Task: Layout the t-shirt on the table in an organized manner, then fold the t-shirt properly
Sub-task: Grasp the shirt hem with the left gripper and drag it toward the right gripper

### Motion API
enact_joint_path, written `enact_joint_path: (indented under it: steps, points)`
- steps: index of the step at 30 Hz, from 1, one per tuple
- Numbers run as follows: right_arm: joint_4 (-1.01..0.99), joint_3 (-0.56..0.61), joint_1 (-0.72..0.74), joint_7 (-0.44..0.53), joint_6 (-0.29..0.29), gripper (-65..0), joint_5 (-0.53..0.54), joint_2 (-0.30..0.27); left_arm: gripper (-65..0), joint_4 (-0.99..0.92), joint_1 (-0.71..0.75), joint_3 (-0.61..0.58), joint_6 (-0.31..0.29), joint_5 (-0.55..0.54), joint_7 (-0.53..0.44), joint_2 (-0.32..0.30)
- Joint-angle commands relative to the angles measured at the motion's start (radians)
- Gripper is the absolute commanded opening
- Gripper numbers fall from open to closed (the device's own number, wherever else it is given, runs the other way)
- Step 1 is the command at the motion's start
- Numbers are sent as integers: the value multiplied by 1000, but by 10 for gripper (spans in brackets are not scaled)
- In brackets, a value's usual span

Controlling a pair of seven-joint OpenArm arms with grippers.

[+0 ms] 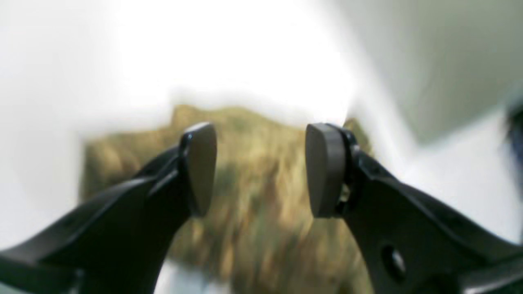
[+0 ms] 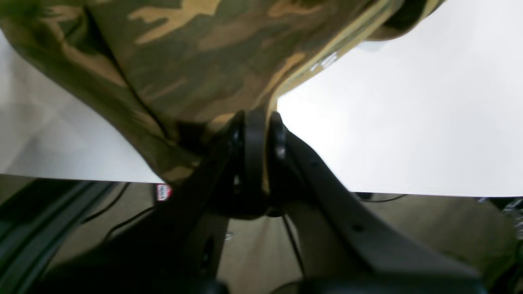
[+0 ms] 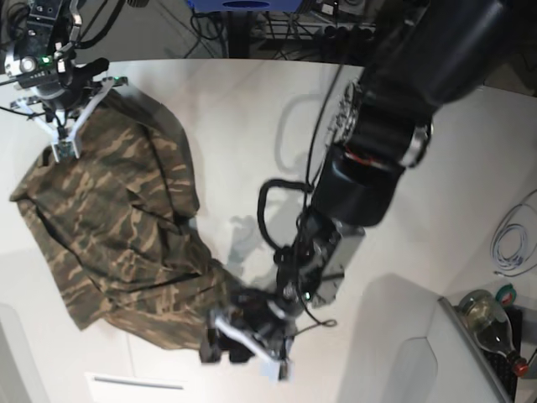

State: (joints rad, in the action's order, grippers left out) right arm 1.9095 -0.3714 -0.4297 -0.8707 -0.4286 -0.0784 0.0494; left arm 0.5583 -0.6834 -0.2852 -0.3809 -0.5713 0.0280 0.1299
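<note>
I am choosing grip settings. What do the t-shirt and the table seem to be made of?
The t-shirt: soft woven or knit cloth, matte camouflage print; it drapes and creases. The table: a hard, smooth white top, probably laminate or painted board; it shows soft shadows.

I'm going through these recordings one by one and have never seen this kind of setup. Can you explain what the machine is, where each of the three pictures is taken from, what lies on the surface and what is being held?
This is a robot with two arms, each ending in a two-fingered gripper. The base view looks down on the white table from above; the other two pictures come from small cameras mounted just behind each gripper.

A camouflage t-shirt lies crumpled on the table. In the base view the right gripper is at the upper left. Its own camera shows the jaws shut on the shirt's edge, close to the tan collar.

The left gripper is at the bottom centre of the base view, by the shirt's lower corner. Its camera shows the jaws apart with nothing between them and the shirt blurred beyond.

A white cable and a bottle sit at the right.
</note>
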Motion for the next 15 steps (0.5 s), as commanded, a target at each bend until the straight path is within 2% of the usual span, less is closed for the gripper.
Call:
enact_joint_path:
  steps: [1, 3, 6, 9, 10, 12, 15]
  points:
    - [14, -2, 10, -8, -2, -648, 7, -15, -316, 13, -34, -42, -19, -65, -3, 27]
    - [14, -2, 24, -28, -2, -648, 7, -30, -316, 55, -37, -151, -19, -194, 2, 27]
    - [14, -2, 33, -28, -3, -648, 7, -27, -316, 156, 43, -271, -13, -249, 74, 0]
    - [14, -2, 36, -28, -3, -648, 7, -27, -326, 223, 173, -288, 73, -244, 138, -9]
    - [14, -2, 45, -28, -3, -648, 7, -29, -344, 223, 202, -293, 93, -244, 137, -11]
    - [14, -2, 55, -28, -3, -648, 7, -30, -421, 223, 261, -294, 104, -215, 137, -31]
    - [12, -2, 65, -28, -3, -648, 7, -26, -551, 222, 324, -294, 104, -86, 137, -32]
